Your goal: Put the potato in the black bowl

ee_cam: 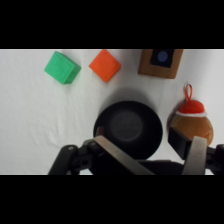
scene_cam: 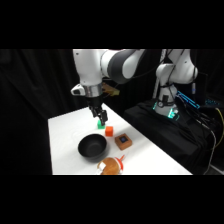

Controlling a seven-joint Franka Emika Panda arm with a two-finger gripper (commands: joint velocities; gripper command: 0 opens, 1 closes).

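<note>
Pincer (ee_cam: 155, 152) (fingers cropped) above black bowl (ee_cam: 128, 127)

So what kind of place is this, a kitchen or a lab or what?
Most likely a robotics lab or test cell, not a kitchen: black curtains hang behind a white table, a robot arm reaches over it, and cabled equipment sits alongside.
</note>
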